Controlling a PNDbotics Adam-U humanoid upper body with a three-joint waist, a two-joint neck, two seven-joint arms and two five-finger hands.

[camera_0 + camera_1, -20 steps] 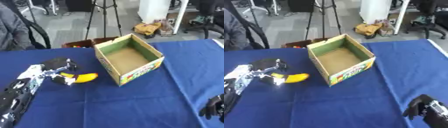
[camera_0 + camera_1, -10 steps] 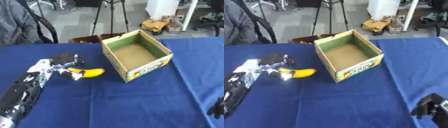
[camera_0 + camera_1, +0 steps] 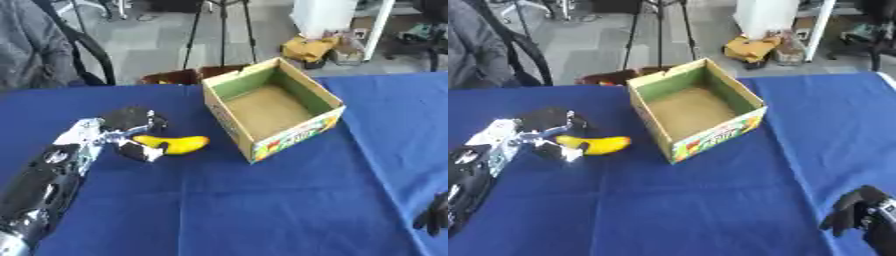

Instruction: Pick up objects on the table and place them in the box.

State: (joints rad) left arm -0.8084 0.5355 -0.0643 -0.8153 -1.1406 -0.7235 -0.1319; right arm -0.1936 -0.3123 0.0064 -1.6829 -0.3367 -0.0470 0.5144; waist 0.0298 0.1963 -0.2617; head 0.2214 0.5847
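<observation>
Banana [image 3: 178,144], curved yellow, on the table at the open left hand [image 3: 131,132].

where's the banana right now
The banana lies on the blue table, left of the open cardboard box, with the left hand open at its left end.

Bare blue table [image 3: 262,210] stretches between banana [image 3: 179,144] and box [image 3: 273,112].
</observation>
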